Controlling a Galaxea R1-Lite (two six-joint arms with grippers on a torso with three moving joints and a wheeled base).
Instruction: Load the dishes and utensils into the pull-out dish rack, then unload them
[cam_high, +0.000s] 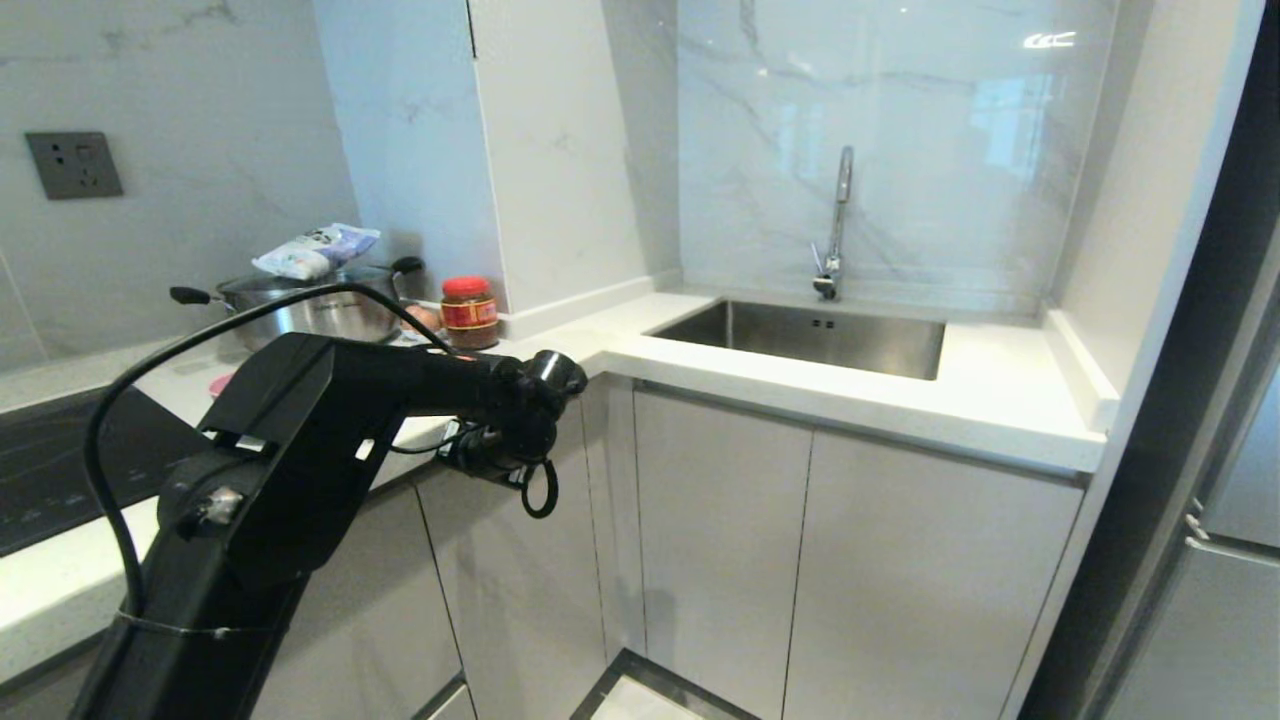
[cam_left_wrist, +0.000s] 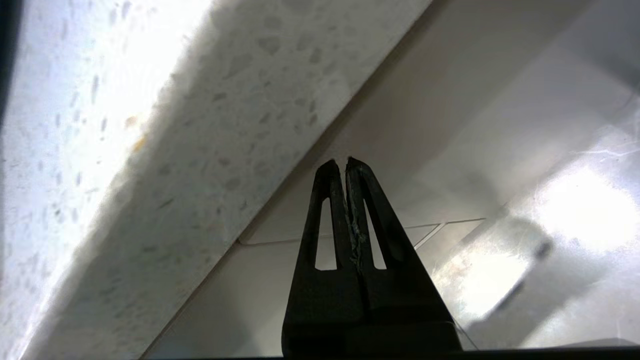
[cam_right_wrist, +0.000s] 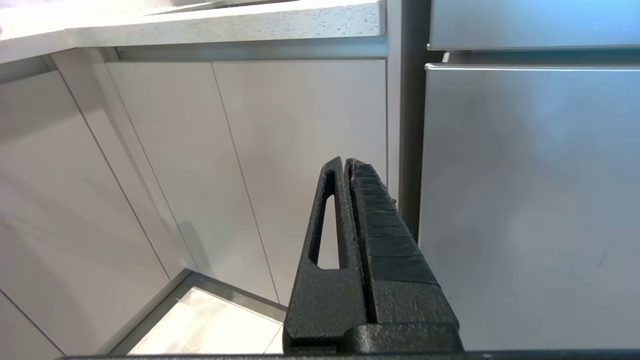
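Two white stone runs of the surface (cam_high: 1000, 395) meet at a corner in the head view, with closed pale cabinet doors (cam_high: 720, 560) beneath filling the six o'clock half. No pull-out rack shows; the fronts are all shut, and the plate, chopsticks and metal utensil cannot be seen in any view. A steel sink (cam_high: 810, 335) is set into the surface at about one o'clock, a chrome tap (cam_high: 838, 225) rising behind it. At nine to ten o'clock a steel pot (cam_high: 310, 305) with black handles stands on the surface, a plastic packet (cam_high: 315, 250) lying on top of it. A red-lidded jar (cam_high: 469, 312) sits just beside the pot on its three o'clock side. A sliver of something pink (cam_high: 220, 384), perhaps the bowl, peeks past the black left arm (cam_high: 300, 440) at nine o'clock.

Left end effector (cam_left_wrist: 340, 162) has its fingers pressed together on nothing, pointing at the cabinet front just under the overhanging edge of the surface. Right end effector (cam_right_wrist: 346, 161) also has its fingers together and empty, near the cabinet doors beside a grey appliance panel (cam_right_wrist: 530, 200).
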